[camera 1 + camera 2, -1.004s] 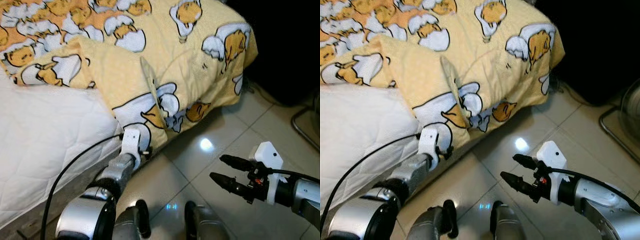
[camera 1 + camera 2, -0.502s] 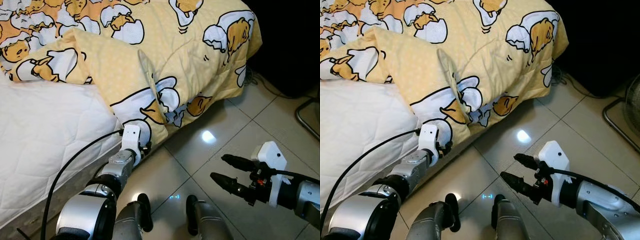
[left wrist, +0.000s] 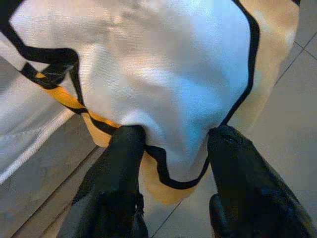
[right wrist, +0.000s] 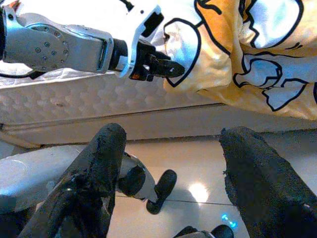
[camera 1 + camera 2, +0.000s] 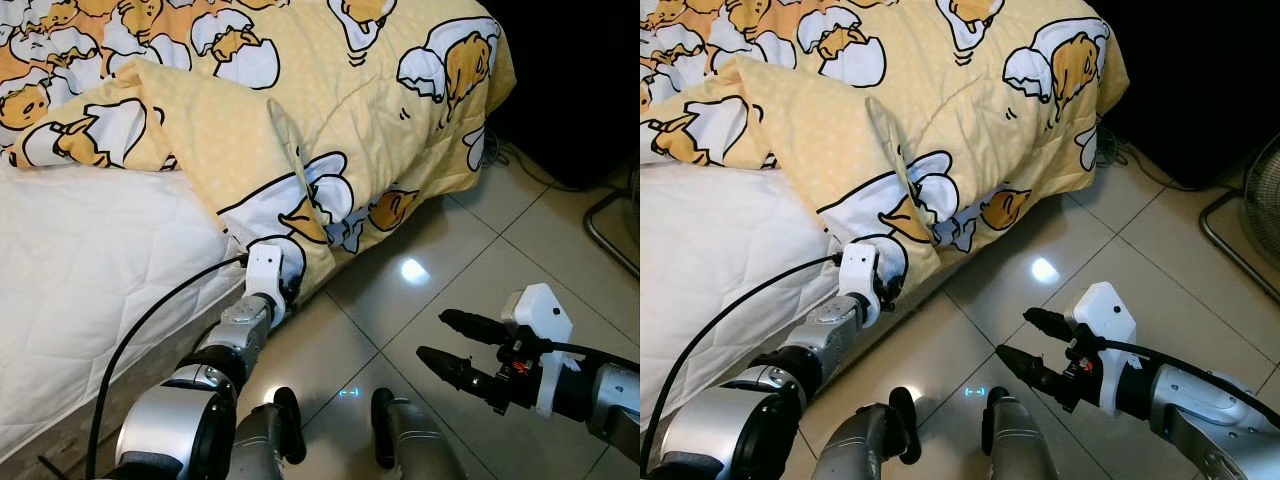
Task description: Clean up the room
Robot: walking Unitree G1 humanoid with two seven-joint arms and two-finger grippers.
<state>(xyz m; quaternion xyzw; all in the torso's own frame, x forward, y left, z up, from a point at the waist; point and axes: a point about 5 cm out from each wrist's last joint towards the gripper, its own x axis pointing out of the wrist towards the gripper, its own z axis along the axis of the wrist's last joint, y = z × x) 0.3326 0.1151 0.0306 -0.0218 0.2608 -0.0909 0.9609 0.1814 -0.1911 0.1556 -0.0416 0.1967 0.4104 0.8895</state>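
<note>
White mattress (image 5: 80, 260) at left; yellow egg-print blanket (image 5: 330, 110) drapes over its corner toward the tiled floor (image 5: 420, 230). Left gripper (image 3: 171, 141) at the hanging edge: the wrist view shows its fingers spread with fabric bulging between them, apparently not clamped. Right gripper (image 5: 445, 340) hovers over the floor, fingers apart, empty.

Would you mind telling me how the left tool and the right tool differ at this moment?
The left tool is at the hanging edge of the yellow blanket, its fingers either side of the cloth; the right tool hangs over the tiled floor, touching nothing. The left reaches toward the bed, the right points across the floor. Both have two black fingers, spread apart.
</note>
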